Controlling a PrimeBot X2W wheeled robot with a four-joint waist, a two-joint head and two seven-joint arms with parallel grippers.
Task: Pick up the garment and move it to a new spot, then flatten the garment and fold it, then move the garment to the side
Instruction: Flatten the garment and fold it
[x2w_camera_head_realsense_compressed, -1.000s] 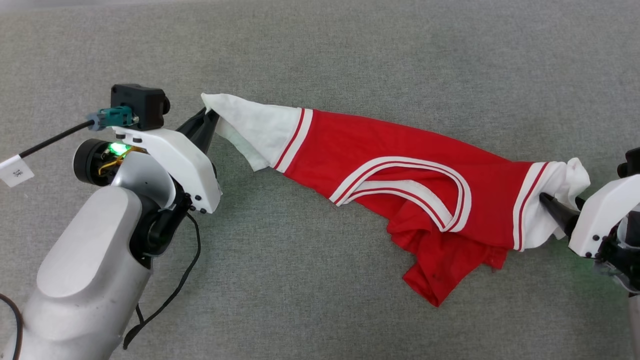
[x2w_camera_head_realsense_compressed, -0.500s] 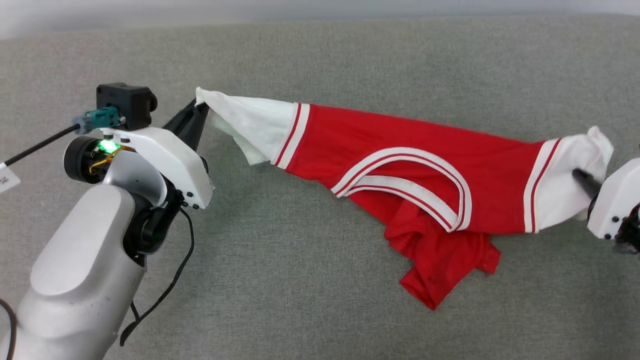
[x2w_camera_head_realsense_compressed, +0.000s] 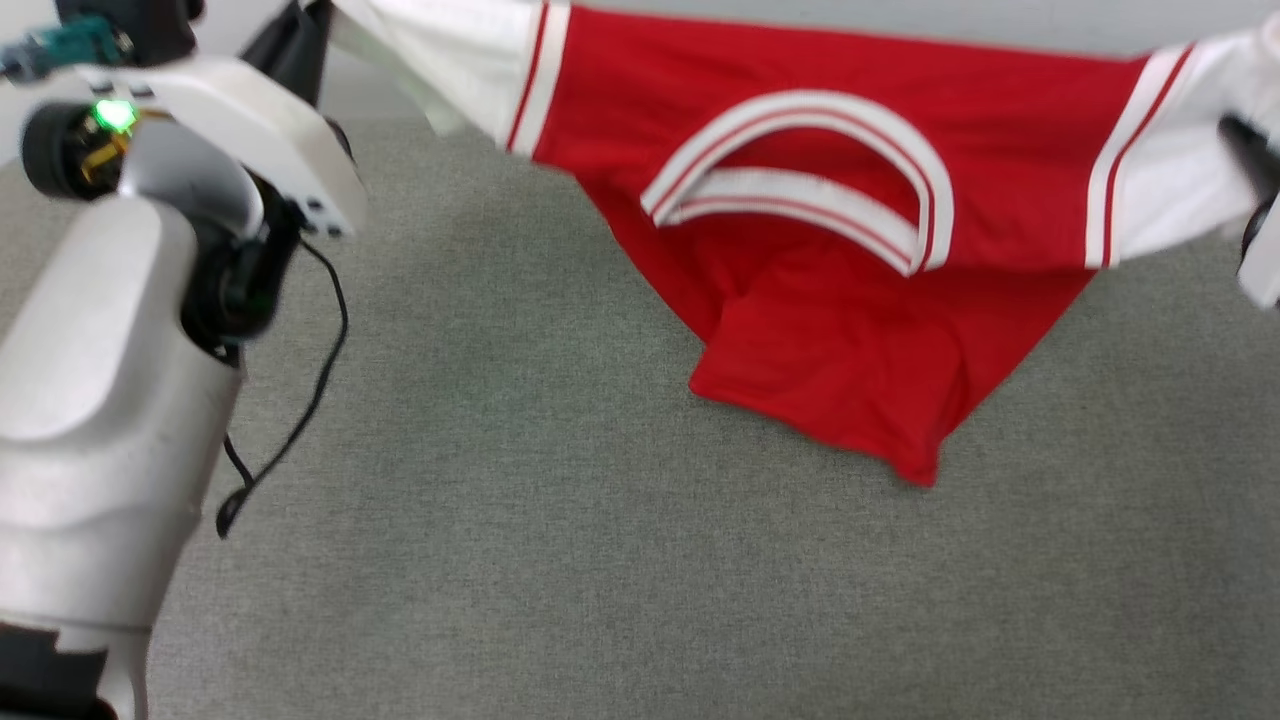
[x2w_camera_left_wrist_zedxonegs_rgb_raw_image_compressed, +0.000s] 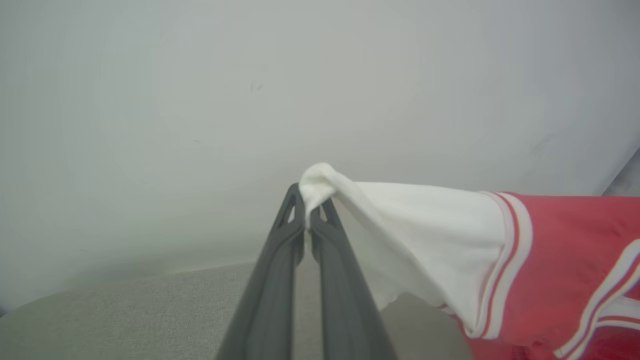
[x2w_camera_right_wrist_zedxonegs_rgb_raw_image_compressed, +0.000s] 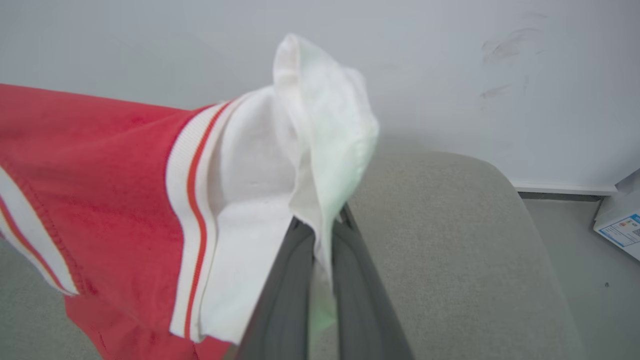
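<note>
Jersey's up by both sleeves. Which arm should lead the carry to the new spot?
Right, probably. The right gripper bites deep into its bunched sleeve of the jersey; the left gripper pinches only its sleeve's tip, likelier to slip.

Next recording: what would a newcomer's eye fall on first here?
The red jersey hangs stretched across the top of the head view, its lowest corner drooping toward the grey surface. The left gripper is shut on one white sleeve end, the right gripper on the other.
</note>
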